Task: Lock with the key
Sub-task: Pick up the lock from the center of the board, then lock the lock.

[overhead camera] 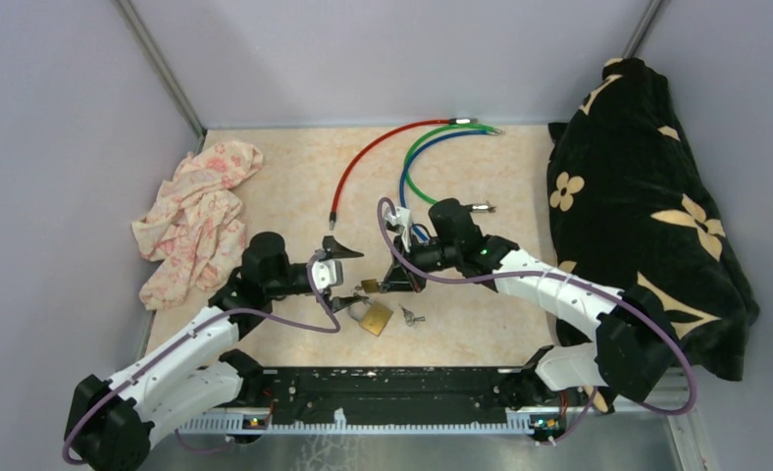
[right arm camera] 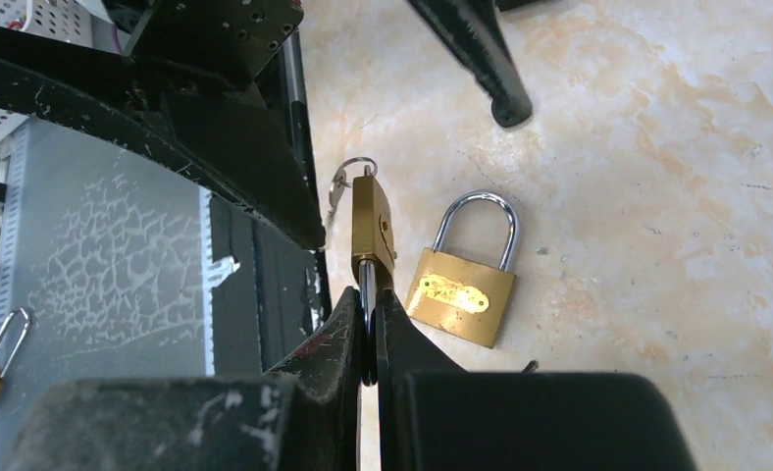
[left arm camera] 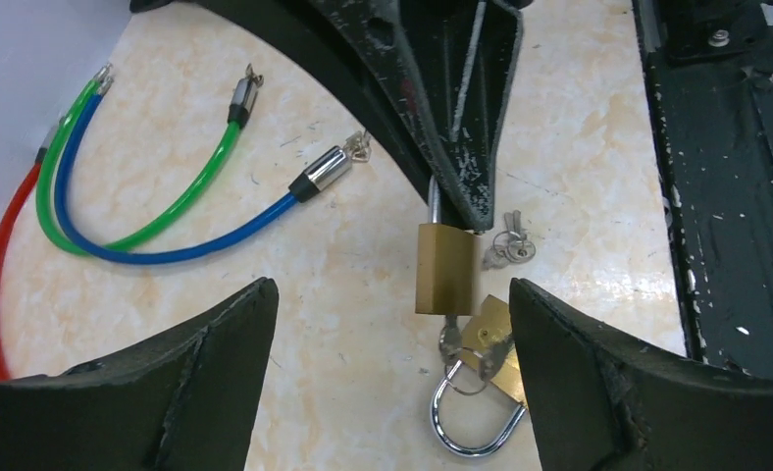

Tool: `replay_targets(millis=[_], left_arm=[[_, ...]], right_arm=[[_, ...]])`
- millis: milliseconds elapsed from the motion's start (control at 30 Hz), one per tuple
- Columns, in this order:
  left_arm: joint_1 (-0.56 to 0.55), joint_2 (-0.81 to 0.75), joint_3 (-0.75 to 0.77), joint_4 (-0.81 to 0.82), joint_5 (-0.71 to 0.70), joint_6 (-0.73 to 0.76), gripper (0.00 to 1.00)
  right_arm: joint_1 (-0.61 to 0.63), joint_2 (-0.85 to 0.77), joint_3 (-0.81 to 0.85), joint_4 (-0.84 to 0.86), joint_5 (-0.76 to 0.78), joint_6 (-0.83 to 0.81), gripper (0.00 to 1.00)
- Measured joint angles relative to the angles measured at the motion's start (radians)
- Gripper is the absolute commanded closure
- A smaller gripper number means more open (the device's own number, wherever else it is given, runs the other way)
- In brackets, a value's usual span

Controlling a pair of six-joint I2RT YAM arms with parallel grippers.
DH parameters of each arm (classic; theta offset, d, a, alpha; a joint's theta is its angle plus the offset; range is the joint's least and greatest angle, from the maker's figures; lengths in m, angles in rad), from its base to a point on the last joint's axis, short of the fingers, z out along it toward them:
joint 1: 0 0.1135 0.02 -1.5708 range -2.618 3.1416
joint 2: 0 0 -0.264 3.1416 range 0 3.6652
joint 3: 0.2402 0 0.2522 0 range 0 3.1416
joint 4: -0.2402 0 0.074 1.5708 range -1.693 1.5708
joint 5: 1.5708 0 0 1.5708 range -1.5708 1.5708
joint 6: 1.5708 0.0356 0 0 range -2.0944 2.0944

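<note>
My right gripper is shut on the steel shackle of a small brass padlock and holds it above the table. In the right wrist view the padlock points away from the jaws, with a key ring at its far end. In the left wrist view a key sits in the bottom of this padlock, with a ring and a second key hanging from it. My left gripper is open and empty, its jaws wide on either side of the key; it also shows in the top view.
A second brass padlock lies flat under the held one, its shackle closed. Loose keys lie beside it. Red, green and blue cables lie behind. A pink cloth is at left, a black floral cloth at right.
</note>
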State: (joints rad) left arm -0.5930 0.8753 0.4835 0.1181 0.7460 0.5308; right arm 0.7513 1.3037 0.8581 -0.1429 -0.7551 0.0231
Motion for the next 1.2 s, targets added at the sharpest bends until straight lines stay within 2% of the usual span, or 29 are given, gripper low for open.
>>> replay_targets(millis=[100, 233, 367, 567, 633, 700, 733, 833, 867, 933, 1000, 1067, 1200], left_arm=[[0.000, -0.007, 0.000, -0.014, 0.047, 0.030, 0.24], [0.000, -0.001, 0.000, -0.036, 0.091, -0.007, 0.45], [0.000, 0.010, 0.000, -0.013, 0.074, -0.116, 0.47], [0.000, 0.000, 0.000, 0.074, 0.087, -0.318, 0.66], [0.000, -0.015, -0.002, 0.109, 0.108, -0.376, 0.77], [0.001, -0.029, -0.003, 0.138, 0.121, -0.415, 0.96], [0.004, -0.033, -0.003, 0.145, 0.126, -0.431, 1.00], [0.012, -0.034, -0.004, 0.158, 0.137, -0.463, 1.00], [0.013, -0.034, -0.004, 0.158, 0.138, -0.470, 1.00], [0.016, -0.034, -0.004, 0.159, 0.138, -0.487, 1.00], [0.020, -0.034, -0.004, 0.159, 0.137, -0.498, 1.00], [0.024, -0.036, -0.004, 0.159, 0.137, -0.517, 1.00], [0.037, -0.044, -0.005, 0.159, 0.137, -0.545, 1.00]], right_arm=[[0.000, 0.000, 0.000, 0.018, -0.006, 0.012, 1.00], [0.000, -0.010, -0.005, 0.060, -0.012, 0.017, 1.00], [0.000, -0.040, -0.020, 0.103, -0.037, 0.018, 1.00], [0.000, -0.076, -0.034, 0.165, -0.085, 0.011, 1.00], [0.000, -0.084, -0.035, 0.179, -0.093, 0.011, 1.00], [0.000, -0.087, -0.035, 0.193, -0.105, 0.010, 1.00], [0.000, -0.089, -0.035, 0.197, -0.110, 0.009, 1.00], [0.000, -0.091, -0.035, 0.206, -0.114, 0.003, 1.00], [0.000, -0.091, -0.035, 0.207, -0.114, 0.003, 0.95], [0.000, -0.091, -0.035, 0.207, -0.114, 0.002, 0.63], [-0.002, -0.091, -0.035, 0.201, -0.112, -0.006, 0.52], [-0.009, -0.092, -0.035, 0.188, -0.107, -0.022, 0.49], [-0.039, -0.121, -0.050, 0.168, -0.095, -0.037, 0.52]])
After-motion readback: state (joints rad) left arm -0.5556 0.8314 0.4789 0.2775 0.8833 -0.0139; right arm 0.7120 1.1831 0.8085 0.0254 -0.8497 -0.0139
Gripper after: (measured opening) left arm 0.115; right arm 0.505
